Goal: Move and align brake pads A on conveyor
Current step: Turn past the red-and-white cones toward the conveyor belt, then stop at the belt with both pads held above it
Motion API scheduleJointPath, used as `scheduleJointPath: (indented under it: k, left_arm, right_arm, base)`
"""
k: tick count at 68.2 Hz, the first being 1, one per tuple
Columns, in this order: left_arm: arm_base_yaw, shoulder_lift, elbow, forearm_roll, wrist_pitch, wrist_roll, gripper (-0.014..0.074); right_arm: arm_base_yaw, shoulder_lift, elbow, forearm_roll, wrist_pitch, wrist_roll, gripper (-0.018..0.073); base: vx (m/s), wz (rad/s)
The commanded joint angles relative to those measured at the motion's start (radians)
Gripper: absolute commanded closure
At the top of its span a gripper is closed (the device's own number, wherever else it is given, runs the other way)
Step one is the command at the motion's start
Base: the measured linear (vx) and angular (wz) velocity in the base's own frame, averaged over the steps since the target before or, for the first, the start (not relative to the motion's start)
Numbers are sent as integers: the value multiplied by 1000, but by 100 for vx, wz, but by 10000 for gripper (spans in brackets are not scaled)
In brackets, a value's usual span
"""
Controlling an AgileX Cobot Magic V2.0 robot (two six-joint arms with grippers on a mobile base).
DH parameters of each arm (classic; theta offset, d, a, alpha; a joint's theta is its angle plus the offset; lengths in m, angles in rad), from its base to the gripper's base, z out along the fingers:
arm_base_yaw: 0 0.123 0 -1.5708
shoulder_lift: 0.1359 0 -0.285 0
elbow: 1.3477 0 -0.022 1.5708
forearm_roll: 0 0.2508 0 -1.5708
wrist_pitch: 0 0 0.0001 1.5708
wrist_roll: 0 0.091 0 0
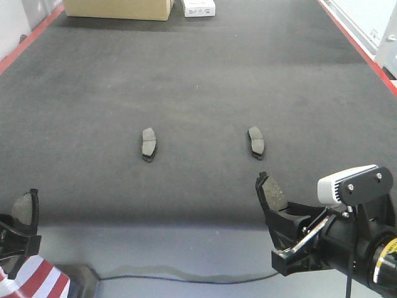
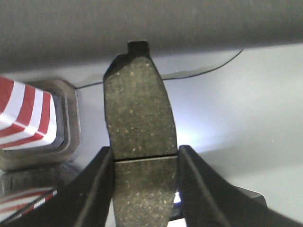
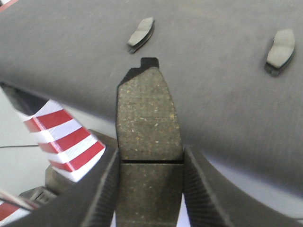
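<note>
Each tool (image 2: 144, 189) (image 3: 150, 189) grips 1 brake pad (image 2: 139, 118) (image 3: 149, 118); 2 apparently lie on conveyor (image 1: 198, 74).

- No text, brand or number can be read in any view.
- Dark print is seen on a white box (image 1: 200, 7) at the far edge of the conveyor (image 1: 198, 81), too blurred to be read.

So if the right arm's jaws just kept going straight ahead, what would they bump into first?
Probably the conveyor belt itself. The right gripper, holding a brake pad, points at bare belt between the two lying pads; depth is hard to judge.
</note>
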Motion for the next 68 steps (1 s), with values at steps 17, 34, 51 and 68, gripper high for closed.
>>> scheduleJointPath:
  k: [17, 34, 51, 68]
  left_arm:
    - [-4, -13, -22, -4, -61, 0, 412]
    - [-4, -13, -22, -4, -61, 0, 412]
    - [-4, -13, -22, -4, -61, 0, 412]
    - [-4, -13, -22, -4, -62, 0, 412]
  right_arm:
    - [-4, -13, -31, -11, -86, -9, 492]
    - [-4, -13, -31, -11, -86, -9, 492]
    - [-4, -13, -31, -11, -88, -9, 492]
    - [-4, -13, -31, -11, -88, -9, 492]
  base:
    - [23, -2]
    - [21, -5]
    - [18, -8]
    - [11, -6]
